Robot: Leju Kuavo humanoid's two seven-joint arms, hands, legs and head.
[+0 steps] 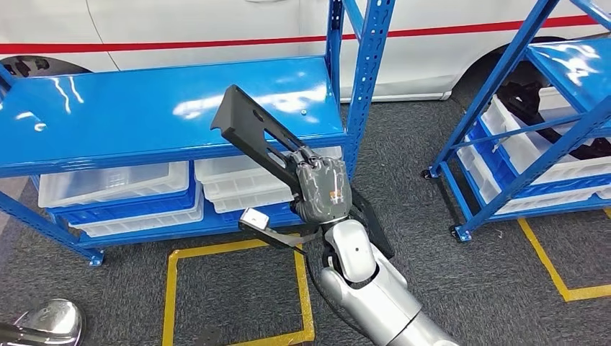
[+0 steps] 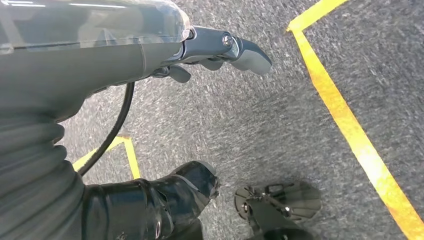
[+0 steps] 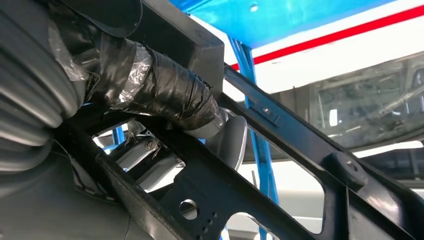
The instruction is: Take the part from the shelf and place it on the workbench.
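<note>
Floor: grey carpet (image 1: 403, 166) marked with yellow tape lines (image 1: 171, 288).

Shelving: my blue shelf (image 1: 144, 108) ahead, its glossy top bare, clear plastic bins (image 1: 115, 184) stacked on the tier below. A second blue rack (image 1: 533, 122) stands well apart to the right, holding white bins and dark parts.

Backdrop: white car body (image 1: 216, 29) with a red stripe, just behind the shelves.

Part (image 1: 252, 130): flat black slotted bracket, gripped in my right hand (image 1: 323, 189), tilted up over the shelf's front edge.

Left hand (image 2: 220, 50): hanging above carpet, fingers loosely extended, holding nothing.
</note>
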